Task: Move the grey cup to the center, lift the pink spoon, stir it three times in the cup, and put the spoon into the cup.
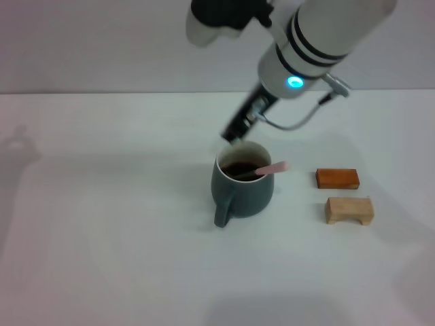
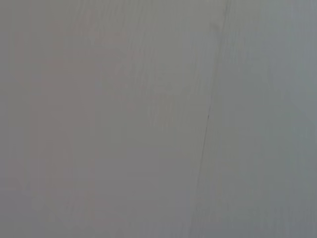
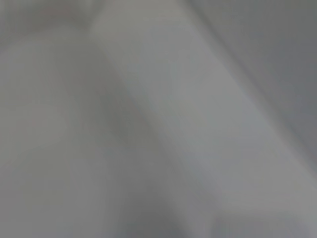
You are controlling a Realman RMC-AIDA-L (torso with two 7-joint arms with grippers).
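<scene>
While the grey cup (image 1: pixel 242 185) stands near the middle of the white table (image 1: pixel 102 238), its loop handle turned toward the robot, the pink spoon (image 1: pixel 262 170) lies inside it, the metal end down in the dark liquid and the pale pink handle leaning out over the rim on the robot's right. The right gripper (image 1: pixel 233 133) hangs just above the cup's far rim, clear of the spoon; how far its fingers are parted cannot be told, and it has hold of nothing that shows. To the cup's right, well apart from it, sit an orange-brown block (image 1: pixel 337 178) and, just nearer the robot, a pale wooden block (image 1: pixel 349 210). The left gripper shows in no view.
</scene>
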